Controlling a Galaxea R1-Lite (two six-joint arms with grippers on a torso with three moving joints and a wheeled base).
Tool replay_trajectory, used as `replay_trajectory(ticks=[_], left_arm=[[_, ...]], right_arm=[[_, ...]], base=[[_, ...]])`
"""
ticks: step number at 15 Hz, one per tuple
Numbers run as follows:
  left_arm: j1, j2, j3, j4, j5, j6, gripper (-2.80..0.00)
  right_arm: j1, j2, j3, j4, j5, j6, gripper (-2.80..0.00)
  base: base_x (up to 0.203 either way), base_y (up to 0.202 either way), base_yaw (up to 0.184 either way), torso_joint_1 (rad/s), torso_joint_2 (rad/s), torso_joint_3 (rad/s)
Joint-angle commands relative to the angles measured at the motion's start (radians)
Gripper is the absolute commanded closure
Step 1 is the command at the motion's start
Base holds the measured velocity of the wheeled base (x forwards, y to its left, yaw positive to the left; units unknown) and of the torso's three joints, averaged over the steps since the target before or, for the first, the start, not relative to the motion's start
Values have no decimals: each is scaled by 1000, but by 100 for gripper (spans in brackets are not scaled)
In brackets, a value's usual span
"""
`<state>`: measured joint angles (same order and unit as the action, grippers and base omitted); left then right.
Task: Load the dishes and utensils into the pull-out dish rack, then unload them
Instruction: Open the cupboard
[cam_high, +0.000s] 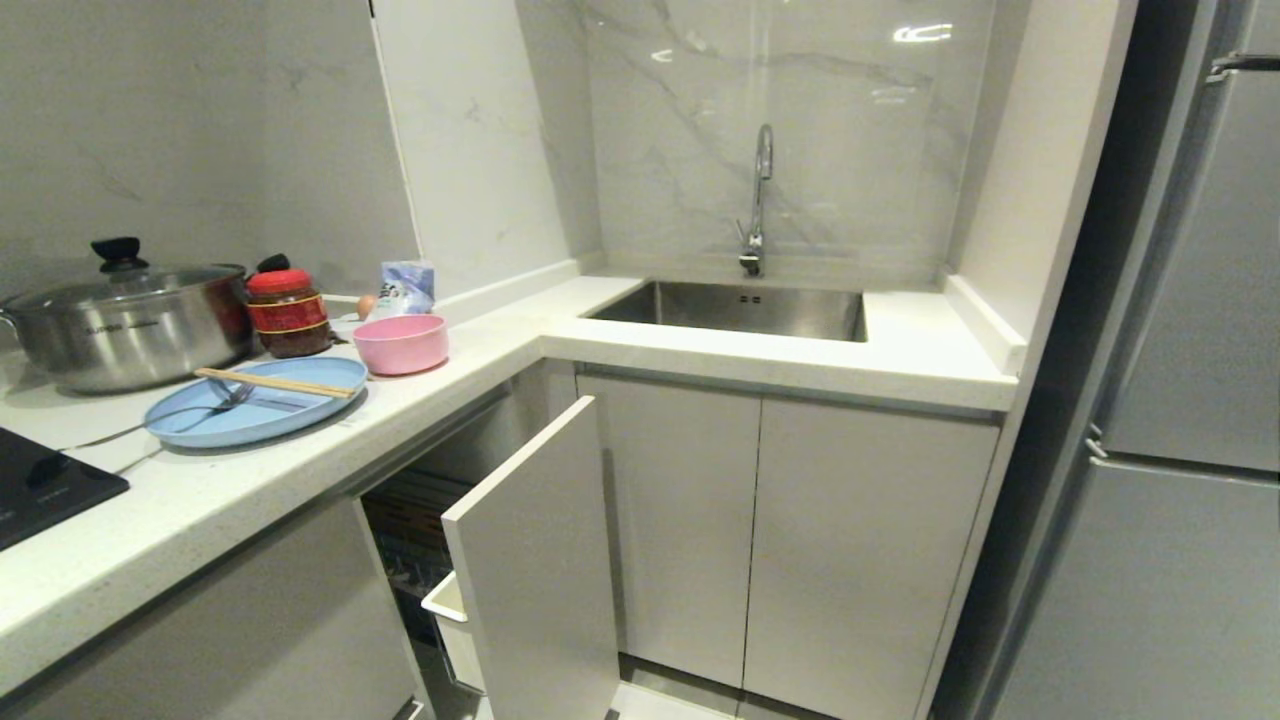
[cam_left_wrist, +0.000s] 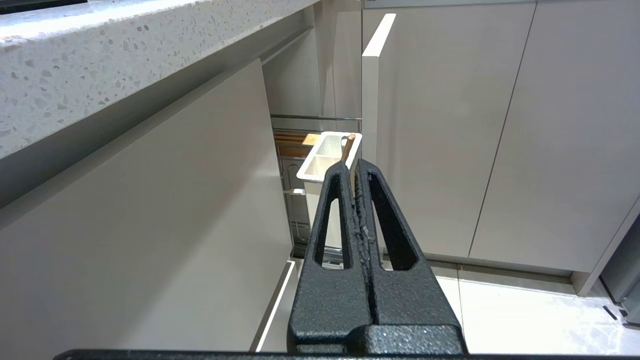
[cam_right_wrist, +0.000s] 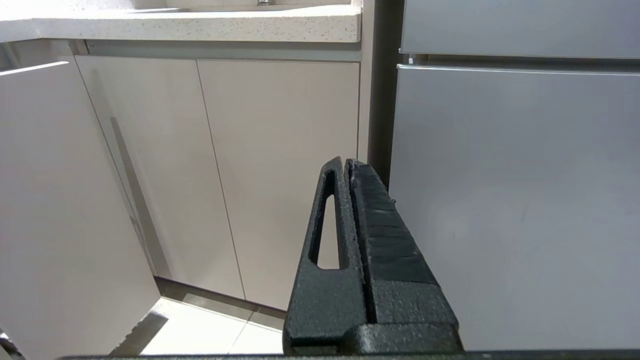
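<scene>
Hanging low in front of the cabinets, the left gripper (cam_left_wrist: 356, 167) has its two black fingers pressed together on nothing. Just beyond its tips stands the white utensil cup (cam_left_wrist: 327, 155) of the pull-out dish rack (cam_left_wrist: 300, 200), with a thin brown stick-like thing leaning in its far corner. The rack is drawn out, and its tall white front panel (cam_left_wrist: 372, 100) rises edge-on directly past the gripper, between it and the plain double cabinet doors (cam_left_wrist: 500, 125) further off to one side. To the other side a large grey cabinet face (cam_left_wrist: 150, 225) stands close, under the speckled countertop (cam_left_wrist: 75, 65) overhead.

The right gripper (cam_right_wrist: 348, 165) is also closed and empty, parked low, with the double doors ahead of it and the grey refrigerator (cam_right_wrist: 515, 200) close alongside.

Up on the counter, well above and away from both grippers, lies the light-blue plate (cam_high: 255, 410), the chopsticks (cam_high: 275, 383) laid across it and the fork (cam_high: 200, 408) resting in it. The pink bowl (cam_high: 400, 343) sits just beside the plate. Behind them stand a steel pot (cam_high: 125, 320) and a red-lidded jar (cam_high: 288, 312), with the sink (cam_high: 740, 308) and tap (cam_high: 757, 200) farthest back.
</scene>
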<state>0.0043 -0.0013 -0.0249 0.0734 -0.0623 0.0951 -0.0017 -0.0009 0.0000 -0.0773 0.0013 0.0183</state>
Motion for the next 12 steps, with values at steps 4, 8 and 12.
replay_trajectory(ticks=[4, 8, 12], left_arm=[[0, 1, -1, 1, 1, 4, 0], [0, 1, 3, -2, 4, -7, 0], [0, 1, 14, -37, 17, -45, 0]], right_arm=[[0, -1, 26, -1, 0, 0, 0], [0, -1, 26, -1, 0, 0, 0], [0, -1, 26, -1, 0, 0, 0]], base=[[0, 0, 0, 0, 0, 0], [0, 0, 0, 0, 0, 0], [0, 0, 0, 0, 0, 0]])
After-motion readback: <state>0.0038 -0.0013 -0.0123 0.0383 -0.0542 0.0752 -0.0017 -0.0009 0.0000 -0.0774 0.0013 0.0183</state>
